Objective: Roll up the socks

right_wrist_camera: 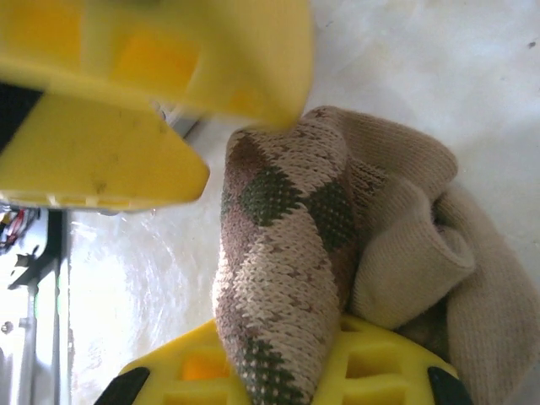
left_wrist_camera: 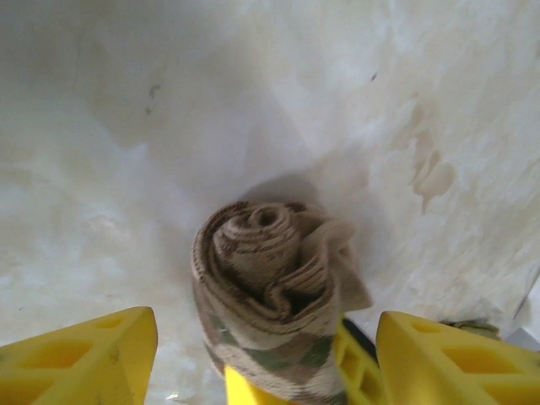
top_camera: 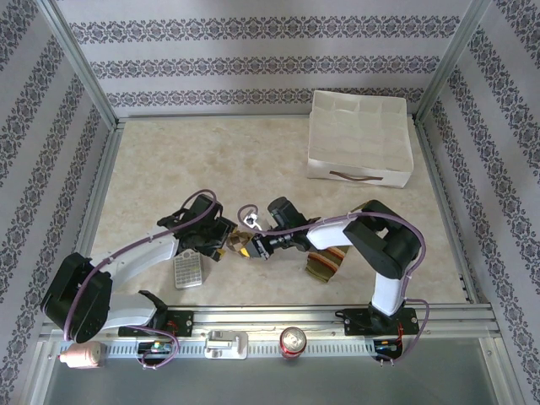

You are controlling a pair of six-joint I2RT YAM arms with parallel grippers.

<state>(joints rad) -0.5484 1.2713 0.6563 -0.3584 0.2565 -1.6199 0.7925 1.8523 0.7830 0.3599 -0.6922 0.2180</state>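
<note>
The rolled brown-and-beige argyle fabric sock (left_wrist_camera: 268, 253) stood between the fingers of the open left gripper (left_wrist_camera: 266, 325), its spiral end facing the left wrist camera. The right wrist view showed the right gripper (right_wrist_camera: 295, 224) pinching its diamond-patterned side, cuff loose. Overhead, the olive striped fabric sock (top_camera: 325, 263) lay to the right of that gripper.

No text, label, brand or number can be read anywhere; the keys of the calculator (top_camera: 187, 272) on the tabletop and the top of the can (top_camera: 294, 342) are too small to make out
</note>
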